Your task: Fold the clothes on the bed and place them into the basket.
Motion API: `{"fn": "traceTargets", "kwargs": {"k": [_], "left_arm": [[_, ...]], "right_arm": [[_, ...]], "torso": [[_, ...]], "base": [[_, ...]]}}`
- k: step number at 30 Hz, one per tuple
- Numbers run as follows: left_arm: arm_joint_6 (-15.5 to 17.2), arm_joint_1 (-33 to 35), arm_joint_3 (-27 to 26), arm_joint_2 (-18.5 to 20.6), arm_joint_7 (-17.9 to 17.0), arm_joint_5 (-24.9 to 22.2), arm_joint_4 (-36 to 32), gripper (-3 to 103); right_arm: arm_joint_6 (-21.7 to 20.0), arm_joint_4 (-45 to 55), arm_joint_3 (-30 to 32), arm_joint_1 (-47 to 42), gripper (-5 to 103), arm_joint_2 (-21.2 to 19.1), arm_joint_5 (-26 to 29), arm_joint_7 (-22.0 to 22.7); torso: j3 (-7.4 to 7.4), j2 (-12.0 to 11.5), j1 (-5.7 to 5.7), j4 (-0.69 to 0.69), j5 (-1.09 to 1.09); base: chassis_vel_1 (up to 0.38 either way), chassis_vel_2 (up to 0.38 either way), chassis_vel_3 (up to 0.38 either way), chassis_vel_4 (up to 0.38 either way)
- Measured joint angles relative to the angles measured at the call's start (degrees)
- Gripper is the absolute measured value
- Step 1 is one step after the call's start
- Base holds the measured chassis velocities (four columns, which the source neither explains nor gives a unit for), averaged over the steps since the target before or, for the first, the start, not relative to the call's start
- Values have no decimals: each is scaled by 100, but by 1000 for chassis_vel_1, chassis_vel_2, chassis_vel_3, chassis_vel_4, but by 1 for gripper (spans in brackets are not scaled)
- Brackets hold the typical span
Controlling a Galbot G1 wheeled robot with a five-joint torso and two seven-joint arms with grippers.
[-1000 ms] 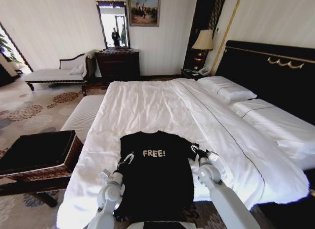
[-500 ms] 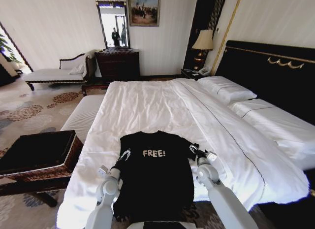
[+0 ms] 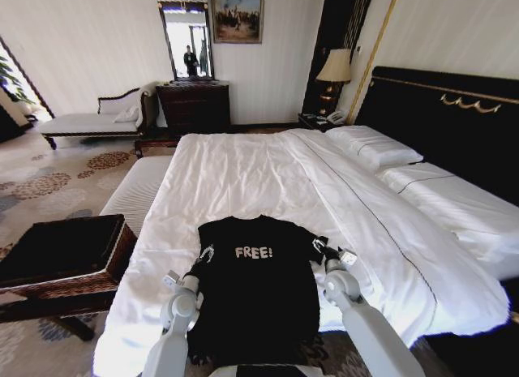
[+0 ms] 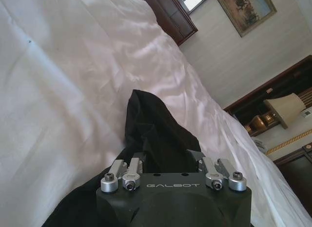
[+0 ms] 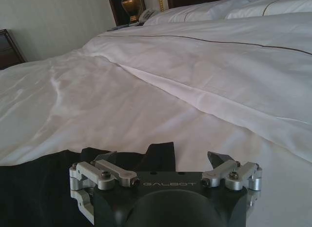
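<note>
1 black shirt with small white "FREE!" lettering (image 3: 255,288) is laid flat at the near edge of the very large bed with white sheets (image 3: 243,170), its hem hanging over the front. 2 grippers are set at the shirt's sleeves. The left gripper (image 3: 204,257) is seen at the sleeve on the robot's left, and the right gripper (image 3: 322,249) at the sleeve on the robot's right.

In the left wrist view the left gripper (image 4: 168,161) is shown spread apart, with the black sleeve (image 4: 151,134) lying between its fingers (image 4: 132,164). In the right wrist view the right gripper (image 5: 163,158) is likewise shown released, its fingers (image 5: 218,158) apart over the sleeve edge (image 5: 122,161); no cloth is gripped.

1 rectangular brown woven wicker basket with black lining (image 3: 61,259) is seen in the head view on a dark wooden bench to the left of the bed, well apart from the shirt. 2 white pillows (image 3: 373,146) are laid against 1 tall black headboard with gold trim (image 3: 454,117). 1 table lamp (image 3: 334,69) is seen beyond the pillows, and appears again in the left wrist view (image 4: 285,107).
</note>
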Motion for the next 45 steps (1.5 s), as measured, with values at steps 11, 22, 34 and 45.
{"fn": "traceTargets", "kwargs": {"k": [11, 22, 34, 45], "left_arm": [[-19, 102, -88, -11, 6, 6, -175, 7], [-32, 134, -189, 47, 2, -16, -311, 0], [20, -236, -845, 769, -42, -411, -171, 0], [26, -655, -886, 1223, -18, -395, 636, 0]], "right_arm": [[1, 14, 0, 7, 100, -14, 0, 16], [-5, 104, 10, 1, 100, -14, -1, 52], [-21, 246, 49, -58, 100, -16, -32, 60], [-43, 310, 60, -121, 100, -12, -53, 88]], "torso": [[0, 0, 0, 0, 0], [0, 0, 0, 0, 0], [0, 0, 0, 0, 0], [0, 0, -1, 0, -1]], "base": [[0, 0, 0, 0], [0, 0, 0, 0], [0, 0, 0, 0], [0, 0, 0, 0]]}}
